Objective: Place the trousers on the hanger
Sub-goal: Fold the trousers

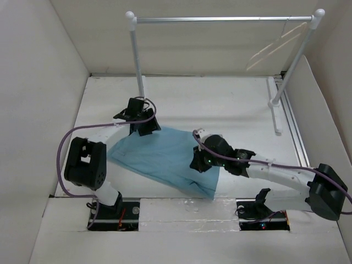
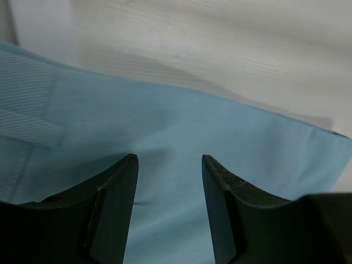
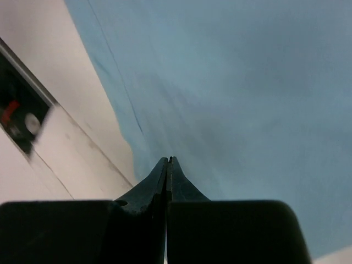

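Trousers [image 1: 165, 159], light blue, spread flat as a slanted sheet across the near middle of the white table [image 1: 220, 104], between the two arms. Seen close in the left wrist view as smooth cloth [image 2: 192, 132] with a ribbed band at the left edge; in the right wrist view as a broad blue expanse [image 3: 247, 82] ending at a hem beside bare table.

Hanger [image 1: 272, 47], thin and pale, hung near the right end of the silver rail [image 1: 220, 19] at the back, well apart from the trousers and from both arms.

Left gripper [image 1: 144, 125] low over the far corner of the cloth, jaws spread apart [image 2: 169, 159], blue fabric showing in the gap, nothing clamped.

Right gripper [image 1: 201, 159] above the right-hand edge of the cloth, fingers pressed fully together [image 3: 169, 160], tips clear of the fabric. No fold sits pinched between them.

Purple cable [image 1: 63, 148] looping out from the left arm; a second one along the right arm.
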`<state>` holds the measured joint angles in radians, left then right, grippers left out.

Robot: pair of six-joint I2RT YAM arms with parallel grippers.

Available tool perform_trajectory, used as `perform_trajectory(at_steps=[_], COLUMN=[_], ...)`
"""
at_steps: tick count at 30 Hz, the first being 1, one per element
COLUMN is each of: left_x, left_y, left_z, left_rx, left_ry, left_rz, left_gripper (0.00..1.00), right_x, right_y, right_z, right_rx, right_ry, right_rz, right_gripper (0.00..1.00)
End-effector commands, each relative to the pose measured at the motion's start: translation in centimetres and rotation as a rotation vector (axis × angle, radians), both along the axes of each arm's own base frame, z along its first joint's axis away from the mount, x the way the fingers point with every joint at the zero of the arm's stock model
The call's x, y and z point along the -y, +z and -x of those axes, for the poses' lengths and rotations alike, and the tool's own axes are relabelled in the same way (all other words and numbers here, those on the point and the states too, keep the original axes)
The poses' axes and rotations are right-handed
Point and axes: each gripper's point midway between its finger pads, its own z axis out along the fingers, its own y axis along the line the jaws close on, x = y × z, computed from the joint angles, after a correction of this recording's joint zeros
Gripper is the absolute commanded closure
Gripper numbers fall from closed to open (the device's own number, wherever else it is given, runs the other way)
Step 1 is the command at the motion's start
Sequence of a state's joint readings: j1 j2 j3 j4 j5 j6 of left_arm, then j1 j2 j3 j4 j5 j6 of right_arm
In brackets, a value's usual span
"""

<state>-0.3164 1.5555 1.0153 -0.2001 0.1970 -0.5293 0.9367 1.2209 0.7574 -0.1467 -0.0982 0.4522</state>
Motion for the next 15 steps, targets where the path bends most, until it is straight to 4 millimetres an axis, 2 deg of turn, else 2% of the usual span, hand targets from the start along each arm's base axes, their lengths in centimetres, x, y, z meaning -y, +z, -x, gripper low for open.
perform_trajectory(at_steps=[1, 2, 3, 4, 5, 6, 7, 8, 9, 10, 11, 14, 15], left_x=[-2.6, -3.9, -6.0, -7.3, -8.5, -10.8, -12.1, -13.2, -14.1, -15.9, -16.4, -17.2, -17.2], left_y=[0.5, -1.1, -2.1, -2.9, -4.4, -5.1, -5.8, -7.0, -7.1, -7.4, -7.9, -6.8, -5.7], left_z=[-2.2, -1.6, -1.8, -1.5, -0.6, -0.4, 0.1, 1.5, 1.9, 2.5, 3.4, 3.7, 3.5], left_rx=[0.039, 0.005, -0.016, -0.038, -0.079, -0.102, -0.122, -0.164, -0.166, -0.178, -0.196, -0.153, -0.121], left_ry=[0.122, 0.154, 0.216, 0.255, 0.291, 0.358, 0.403, 0.451, 0.488, 0.553, 0.587, 0.620, 0.613], left_rz=[0.082, 0.072, 0.064, 0.058, 0.048, 0.044, 0.040, 0.041, 0.050, 0.063, 0.072, 0.080, 0.085], left_gripper=[0.54, 0.54, 0.54, 0.54, 0.54, 0.54, 0.54, 0.55, 0.55, 0.55, 0.55, 0.55, 0.55], right_x=[2.5, 3.6, 4.0, 4.5, 5.5, 5.9, 6.3, 6.7, 7.4, 7.7, 8.1, 9.1, 9.4], right_y=[-3.4, -4.8, -5.5, -6.2, -7.3, -7.6, -7.9, -8.2, -8.5, -8.6, -8.8, -9.5, -9.7], right_z=[3.0, 4.0, 4.8, 5.2, 6.0, 6.3, 6.8, 6.9, 7.3, 7.5, 7.6, 8.0, 8.0], right_rx=[-0.098, -0.124, -0.146, -0.162, -0.182, -0.196, -0.201, -0.203, -0.207, -0.208, -0.207, -0.221, -0.222], right_ry=[-0.003, -0.006, -0.005, -0.008, -0.014, -0.022, -0.021, -0.027, -0.030, -0.031, -0.037, -0.031, -0.023], right_rz=[0.075, 0.092, 0.096, 0.105, 0.120, 0.125, 0.131, 0.139, 0.149, 0.157, 0.169, 0.202, 0.215], right_gripper=[1.00, 1.00, 1.00, 1.00, 1.00, 1.00, 1.00, 1.00, 1.00, 1.00, 1.00, 1.00, 1.00])
